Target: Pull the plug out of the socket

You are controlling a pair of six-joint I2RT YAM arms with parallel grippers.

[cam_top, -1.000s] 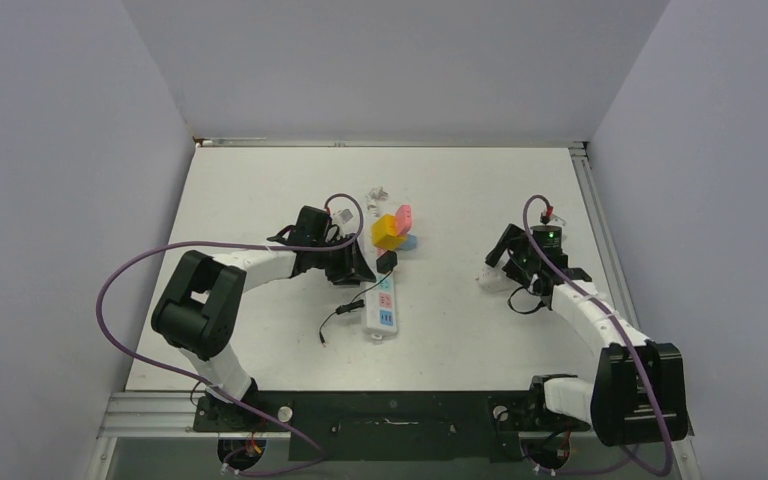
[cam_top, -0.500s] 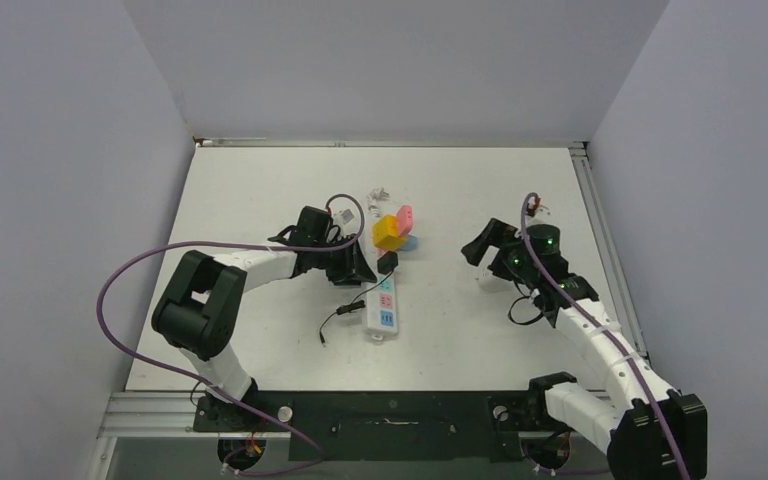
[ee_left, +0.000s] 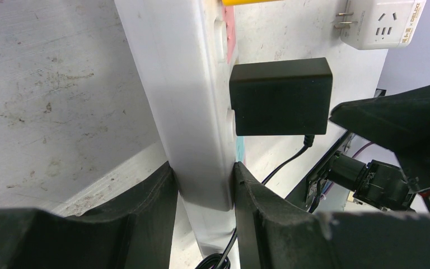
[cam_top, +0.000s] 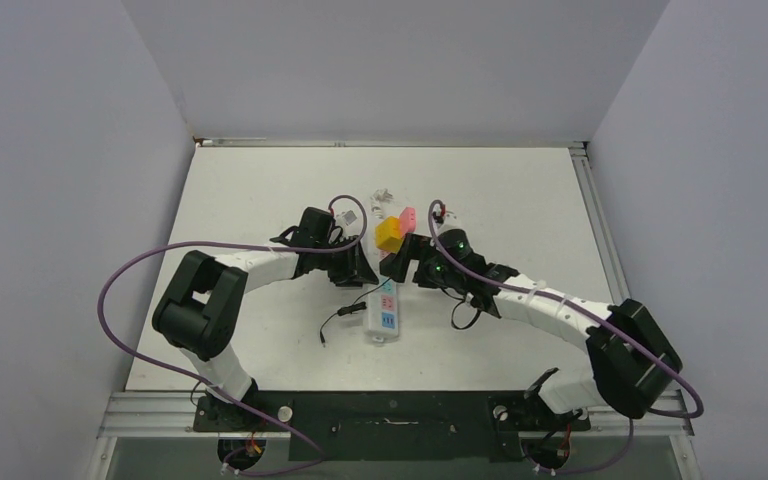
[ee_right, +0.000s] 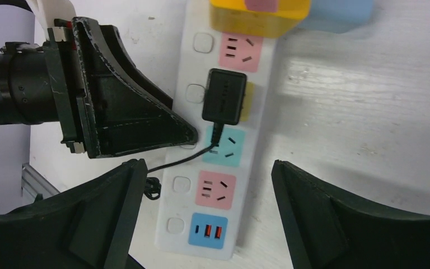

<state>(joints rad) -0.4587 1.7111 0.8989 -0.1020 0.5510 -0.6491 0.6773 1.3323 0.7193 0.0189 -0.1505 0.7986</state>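
On the table (cam_top: 520, 190), the left gripper (ee_left: 202, 179) clamped the white power strip (ee_left: 185, 112) by its sides; the right gripper (ee_right: 208, 165) hung wide open, empty, over the black plug (ee_right: 224, 96) seated in it.

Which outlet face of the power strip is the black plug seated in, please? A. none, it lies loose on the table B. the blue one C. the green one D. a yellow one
D: in the right wrist view the black plug sits on the socket over a yellow face, between a pink face and the green face.
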